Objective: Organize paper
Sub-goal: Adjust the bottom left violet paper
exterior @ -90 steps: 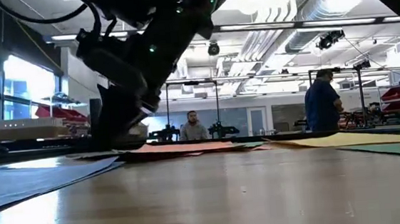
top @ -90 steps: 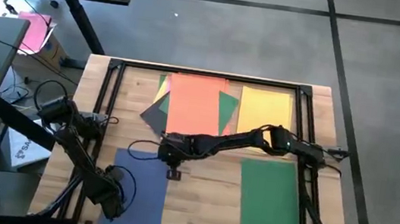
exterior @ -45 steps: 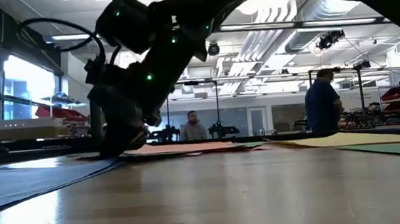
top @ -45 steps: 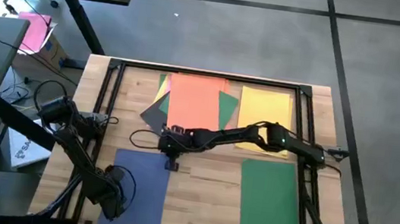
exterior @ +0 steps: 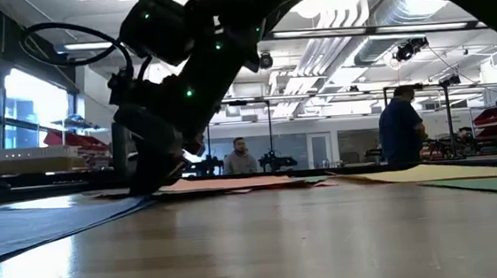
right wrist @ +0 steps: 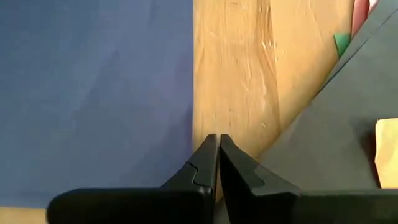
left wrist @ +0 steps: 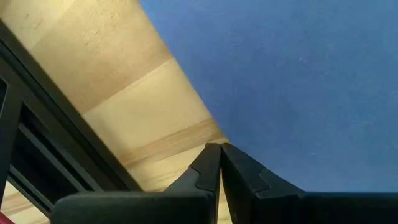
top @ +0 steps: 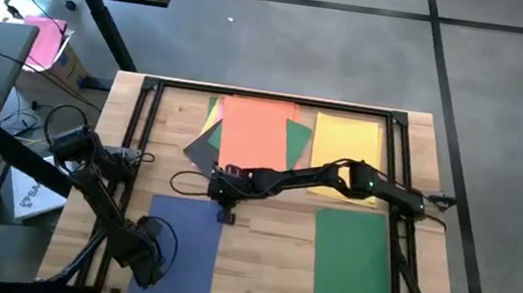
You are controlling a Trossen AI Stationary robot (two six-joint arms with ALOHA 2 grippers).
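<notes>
High view. Wooden table [top: 258, 256] inside a black frame. Paper, counted: one blue sheet [top: 184, 247] at near left; one green sheet [top: 353, 258] at near right; one yellow sheet [top: 347, 142] at far right; one orange sheet [top: 255, 131] topping a fanned stack at far centre, with one dark grey sheet [top: 204, 147] jutting out at its left, plus slivers of green and yellow at the edges. No pink sheet made out here. Scattered rather than squared, so sorting judged unfinished. Right gripper [top: 222, 200] reached across to centre, just beside the grey corner, likely to nudge or pin it. Left gripper [top: 142, 262] parked low over the blue sheet.

Low view. Right arm's gripper [exterior: 157, 168] down at the table surface by the stack's edge. Two people in the room behind.

Left wrist view. Fingers [left wrist: 239, 171] pressed together, holding nothing, above the blue sheet's edge.

Right wrist view. Fingers [right wrist: 239, 171] closed, empty, over bare wood between the blue and grey sheets.
</notes>
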